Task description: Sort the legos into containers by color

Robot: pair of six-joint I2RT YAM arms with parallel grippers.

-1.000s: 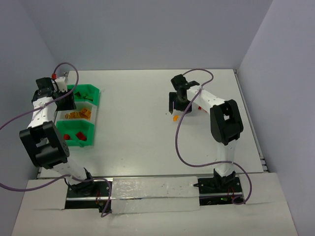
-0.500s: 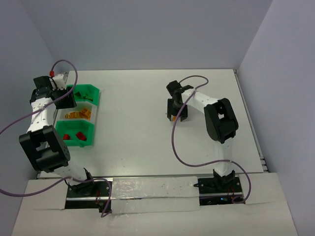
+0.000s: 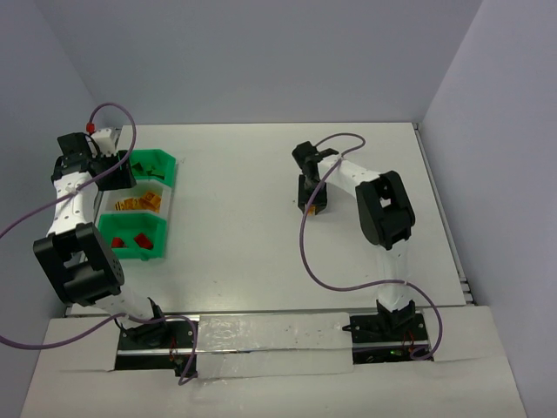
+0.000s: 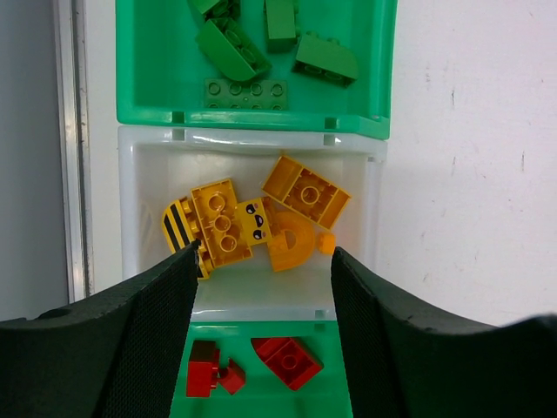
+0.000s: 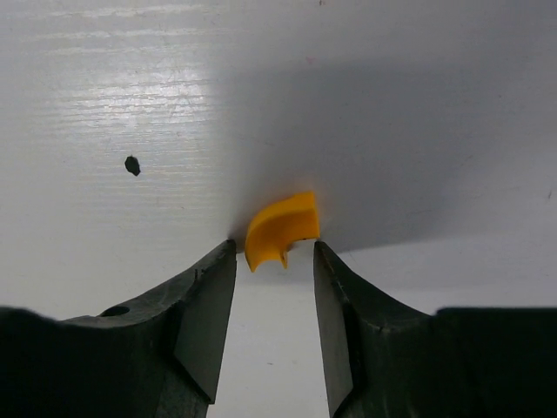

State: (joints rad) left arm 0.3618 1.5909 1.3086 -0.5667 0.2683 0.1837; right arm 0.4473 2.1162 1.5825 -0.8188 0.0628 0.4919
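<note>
On my left, the left arm (image 3: 71,205) reaches up along the edge of the surface (image 3: 244,183) to the containers (image 3: 171,202), three bins joined in a row. The left jaws hang above the whitish middle bin (image 4: 130,174), spread wide and holding nothing. Both black fingers (image 4: 165,331) frame that bin in the wrist view.

I see green bricks (image 4: 233,50) in the far green bin (image 4: 387,87). Orange-yellow bricks (image 4: 306,192) lie in the whitish bin, one of them with black stripes and a printed face. Red bricks (image 4: 285,361) sit in the near green bin (image 4: 335,409).

Further right, well apart from the bins, the right arm (image 3: 383,205) bends back and down to the surface. One small curved orange-yellow brick (image 5: 280,228) rests there, with a tiny dark speck (image 5: 132,165) on the white top to its left.

The right jaws stand fairly close together, one finger on each side of that brick at its near edge. The finger on the right of the wrist view (image 5: 339,305) looks to touch the brick. The one on the left (image 5: 204,305) is just beside it. I cannot tell whether the jaws are pinching the brick or only bracketing it. The brick looks to be down on the surface.
</note>
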